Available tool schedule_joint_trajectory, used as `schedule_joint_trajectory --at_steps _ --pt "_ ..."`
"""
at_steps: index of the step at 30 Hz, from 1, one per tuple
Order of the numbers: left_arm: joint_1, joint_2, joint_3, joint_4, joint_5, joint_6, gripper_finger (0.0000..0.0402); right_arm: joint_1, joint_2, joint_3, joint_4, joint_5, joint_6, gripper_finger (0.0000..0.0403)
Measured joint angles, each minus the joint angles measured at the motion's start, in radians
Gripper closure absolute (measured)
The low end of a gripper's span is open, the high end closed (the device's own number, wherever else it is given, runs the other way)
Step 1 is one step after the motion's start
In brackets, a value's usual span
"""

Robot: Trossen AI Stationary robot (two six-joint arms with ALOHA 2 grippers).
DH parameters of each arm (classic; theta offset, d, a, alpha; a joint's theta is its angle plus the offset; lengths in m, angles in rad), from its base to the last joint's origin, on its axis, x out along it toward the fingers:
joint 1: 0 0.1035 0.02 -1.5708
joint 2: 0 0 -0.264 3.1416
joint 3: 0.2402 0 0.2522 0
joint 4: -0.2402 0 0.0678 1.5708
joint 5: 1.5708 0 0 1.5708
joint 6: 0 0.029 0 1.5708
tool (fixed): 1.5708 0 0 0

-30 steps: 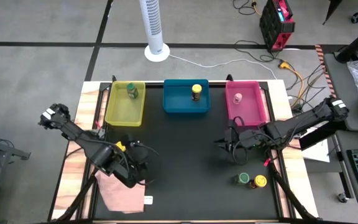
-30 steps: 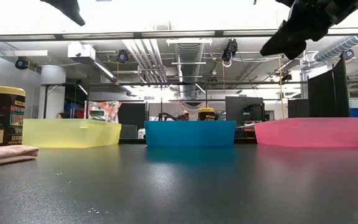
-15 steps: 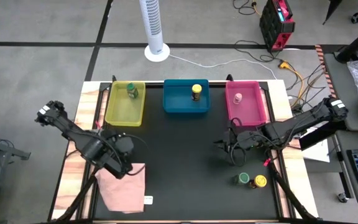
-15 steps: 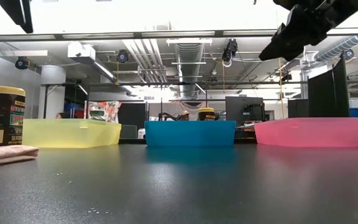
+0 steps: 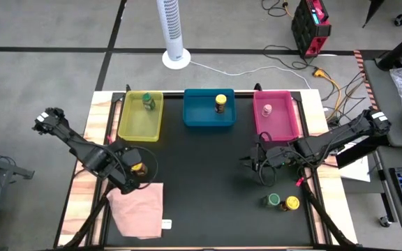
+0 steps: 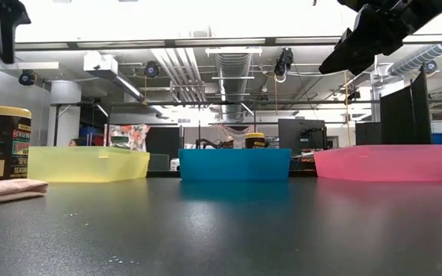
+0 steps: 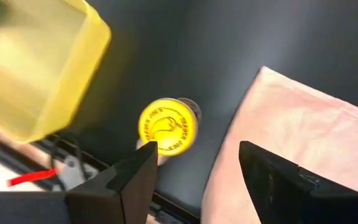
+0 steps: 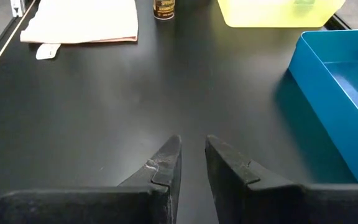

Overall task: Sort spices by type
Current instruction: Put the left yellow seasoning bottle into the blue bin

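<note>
A yellow-lidded spice jar [image 5: 138,168] stands on the black mat near the table's left edge, beside the pink cloth [image 5: 137,209]. My left gripper [image 5: 132,174] hovers open above it; in its wrist view the jar's lid [image 7: 166,126] shows just beyond the fingertips, untouched. My right gripper [image 5: 257,164] hangs open and empty over the mat's right half. A green-lidded jar [image 5: 273,201] and a yellow-lidded jar [image 5: 292,203] stand near the right near corner. One jar stands in each bin: green lid [image 5: 148,102], yellow lid [image 5: 220,103], pink lid [image 5: 266,109].
The yellow bin [image 5: 137,122], blue bin [image 5: 201,115] and pink bin [image 5: 281,125] stand in a row along the far edge. The mat's middle [image 5: 201,181] is bare. A small white tag [image 5: 166,224] lies by the cloth's near corner.
My left gripper has moved from over the cloth's right side toward the table's left edge and slightly toward the far edge, ending above the yellow-lidded jar. More of the cloth shows now. The jar has stayed in place.
</note>
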Motion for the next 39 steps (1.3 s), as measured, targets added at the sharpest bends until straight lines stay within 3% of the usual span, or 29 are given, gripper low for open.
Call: schedule_joint_trajectory --at_steps 6,16,22,29,39 --pt "0.000 -0.053 -0.055 0.055 0.008 0.000 0.0196 0.000 0.000 0.000 0.000 0.000 0.000 0.0348" --pt "0.000 -0.036 -0.055 0.052 0.008 0.066 0.0189 0.000 0.000 0.000 0.000 0.000 -0.006 0.0340" --pt "0.001 0.005 -0.057 0.048 0.008 0.082 0.0125 0.000 0.000 -0.005 0.002 0.000 0.002 0.0329" --pt "0.002 0.057 -0.057 0.003 -0.087 0.093 0.0041 0.000 0.000 -0.013 0.010 0.000 0.003 0.0320" --pt "0.012 0.084 -0.057 -0.005 -0.041 0.136 0.0032 0.000 0.000 -0.020 0.015 0.000 0.003 0.0312"
